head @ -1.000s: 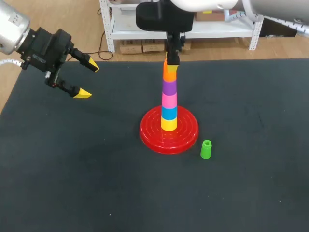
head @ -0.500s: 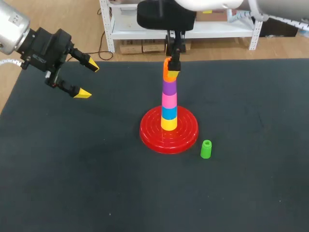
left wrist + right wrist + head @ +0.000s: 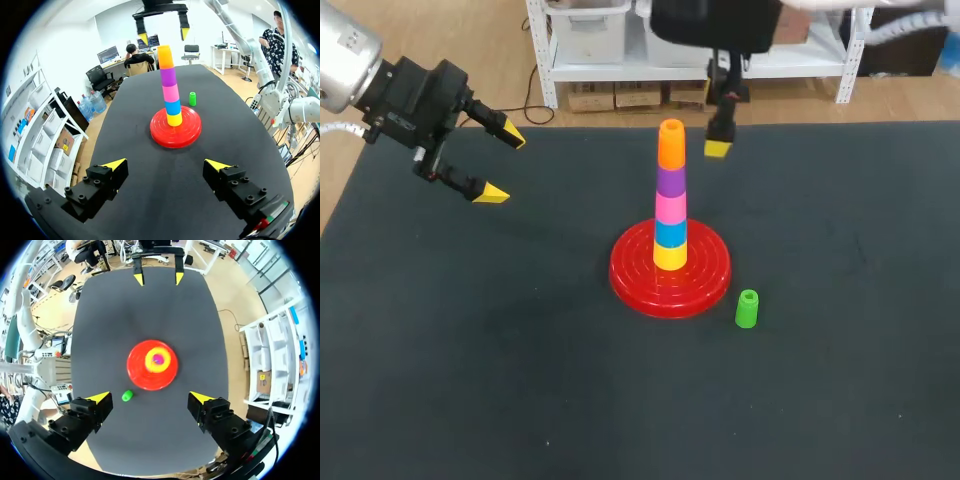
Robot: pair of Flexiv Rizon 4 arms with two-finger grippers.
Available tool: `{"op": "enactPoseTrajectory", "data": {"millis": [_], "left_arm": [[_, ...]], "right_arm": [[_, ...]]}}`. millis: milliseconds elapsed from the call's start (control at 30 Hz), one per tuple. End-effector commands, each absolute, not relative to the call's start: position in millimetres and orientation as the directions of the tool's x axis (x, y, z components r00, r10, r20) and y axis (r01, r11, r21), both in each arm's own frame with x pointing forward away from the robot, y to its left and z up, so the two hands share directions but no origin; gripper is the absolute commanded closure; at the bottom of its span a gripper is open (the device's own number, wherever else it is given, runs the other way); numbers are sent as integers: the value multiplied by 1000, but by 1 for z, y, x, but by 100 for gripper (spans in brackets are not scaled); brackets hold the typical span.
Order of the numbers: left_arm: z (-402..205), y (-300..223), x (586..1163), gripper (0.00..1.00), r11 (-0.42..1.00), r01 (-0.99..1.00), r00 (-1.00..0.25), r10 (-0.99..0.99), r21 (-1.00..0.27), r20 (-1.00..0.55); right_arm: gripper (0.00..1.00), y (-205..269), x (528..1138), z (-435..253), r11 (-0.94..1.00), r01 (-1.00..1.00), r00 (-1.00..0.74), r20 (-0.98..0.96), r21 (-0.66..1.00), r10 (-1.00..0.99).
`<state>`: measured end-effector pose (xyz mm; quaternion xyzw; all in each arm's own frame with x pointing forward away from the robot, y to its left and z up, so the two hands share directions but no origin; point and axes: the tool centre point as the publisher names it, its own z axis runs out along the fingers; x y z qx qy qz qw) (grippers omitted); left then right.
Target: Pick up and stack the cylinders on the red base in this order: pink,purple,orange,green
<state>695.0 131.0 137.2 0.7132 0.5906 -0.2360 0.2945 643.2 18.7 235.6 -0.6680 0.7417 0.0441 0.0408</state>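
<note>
On the red base [image 3: 630,275] stands a tower: yellow, blue, pink [image 3: 670,208], purple [image 3: 670,182] and orange [image 3: 671,145] on top. The green cylinder [image 3: 747,309] stands alone on the mat just right of the base. My right gripper [image 3: 718,142] hangs open, high and a little right of the tower's top, holding nothing. Its wrist view looks straight down on the base [image 3: 137,375], with the green cylinder [image 3: 127,395] beside it. My left gripper [image 3: 500,162] is open and empty over the mat's far left; in its wrist view the tower [image 3: 170,85] stands ahead.
The black mat [image 3: 520,350] covers the table. A shelf rack stands behind the far edge.
My right gripper opened and let go of the orange cylinder, which now rests on the purple one. It then rose and shifted right. The left arm stayed still.
</note>
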Motion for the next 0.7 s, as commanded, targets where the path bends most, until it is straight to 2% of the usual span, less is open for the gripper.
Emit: {"op": "enactPoseTrajectory", "data": {"millis": [33,133,267,533,700], "left_arm": [[137,131,696,0,-130,981,191,704,141,-684],[137,131,696,0,-130,981,191,704,141,-684],[137,131,696,0,-130,981,191,704,141,-684],[137,131,696,0,-130,981,191,704,141,-684],[137,131,696,0,-130,981,191,704,141,-684]], "right_arm": [[0,3,607,211,147,-986,-132,-187,-72,-974],[0,-1,592,187,171,-983,-156,-177,-73,-972],[0,-2,571,160,192,-981,-191,-161,11,-968],[0,-1,550,126,172,-984,-176,-78,47,-981],[0,-7,545,111,186,-982,-186,-43,-9,-982]]}}
